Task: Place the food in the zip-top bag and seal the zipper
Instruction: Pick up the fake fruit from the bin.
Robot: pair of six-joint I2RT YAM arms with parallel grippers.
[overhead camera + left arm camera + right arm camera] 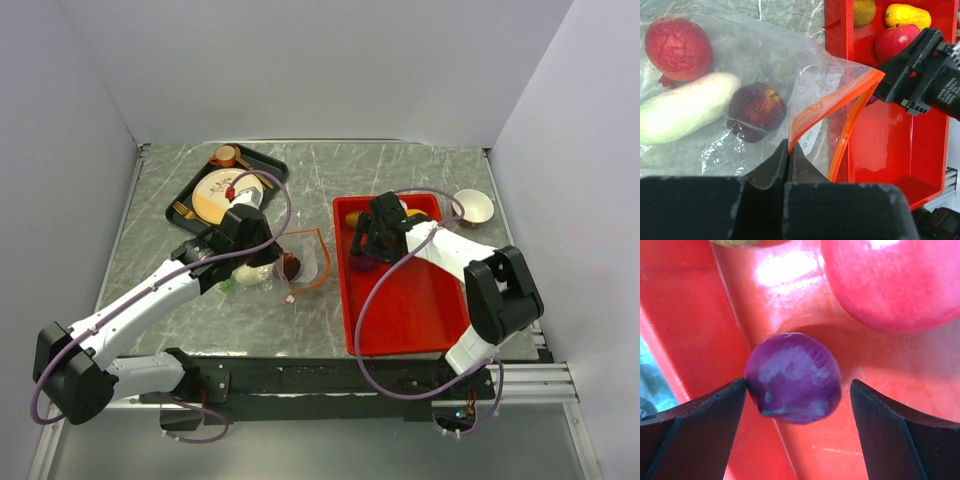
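Grey marbled table (400, 170), white walls (300, 60). I see left gripper (788, 150) clamped on bag (765, 55); right gripper (797, 390) spread around purple fruit (792, 375) in tray (410, 310).

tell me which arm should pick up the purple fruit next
Right. The right gripper, open, straddles the purple fruit in the red tray; the left gripper is shut on the zip-top bag by its mouth, so it seems busy.

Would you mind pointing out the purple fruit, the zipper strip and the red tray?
purple fruit (792, 377), right wrist view, rounded middle
zipper strip (830, 106), left wrist view, folded band
red tray (415, 305), top view, bare floor
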